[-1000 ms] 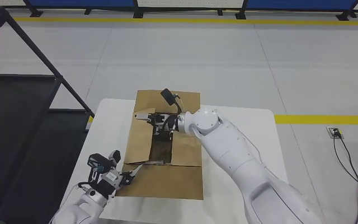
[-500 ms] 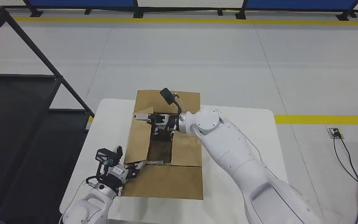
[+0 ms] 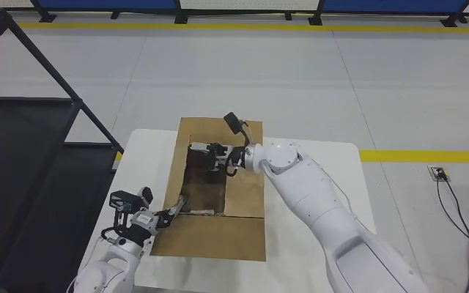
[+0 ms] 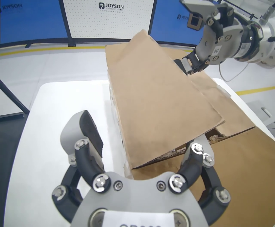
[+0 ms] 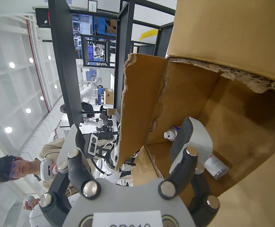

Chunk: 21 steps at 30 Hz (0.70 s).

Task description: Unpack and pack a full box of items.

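- Side flap (image 4: 154,96) just swung up; the box (image 3: 245,198) on the surface (image 3: 315,220) gapes wider, ready for unpacking.
- The right gripper (image 5: 131,129) has its fingers splayed astride that flap, gripping nothing; left gripper (image 4: 139,131) likewise splayed, empty.

Dark lettering with a logo stands on the white perforated wall panel (image 4: 92,19) far ahead of the left gripper (image 4: 139,133); the white paper label (image 4: 137,223) at its base is cut off.

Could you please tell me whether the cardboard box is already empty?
No, a spray can and a white bottle are visible inside the box.
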Tool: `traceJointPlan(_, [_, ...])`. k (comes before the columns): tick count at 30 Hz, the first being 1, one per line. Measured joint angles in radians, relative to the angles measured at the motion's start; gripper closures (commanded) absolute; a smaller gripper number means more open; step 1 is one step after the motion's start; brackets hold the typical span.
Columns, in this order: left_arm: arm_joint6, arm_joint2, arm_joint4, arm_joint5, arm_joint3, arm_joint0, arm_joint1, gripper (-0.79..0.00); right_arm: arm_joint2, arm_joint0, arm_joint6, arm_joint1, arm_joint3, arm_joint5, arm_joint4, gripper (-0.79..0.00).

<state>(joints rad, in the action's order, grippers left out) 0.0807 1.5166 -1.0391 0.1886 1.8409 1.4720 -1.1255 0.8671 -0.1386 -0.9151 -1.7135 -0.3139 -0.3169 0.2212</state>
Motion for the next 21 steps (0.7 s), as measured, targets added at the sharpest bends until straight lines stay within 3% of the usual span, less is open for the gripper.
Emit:
traceJointPlan(11, [-0.011, 0.067, 0.087, -0.035, 0.018, 0.004, -0.003, -0.785, 0.063, -0.031, 0.042, 0.043, -0.039, -0.076, 0.007, -0.785])
traceJointPlan(21, [0.024, 0.167, 0.204, -0.098, -0.050, 0.005, -0.004, -0.785, 0.152, -0.078, 0.033, 0.107, -0.124, -0.136, 0.019, -0.785])
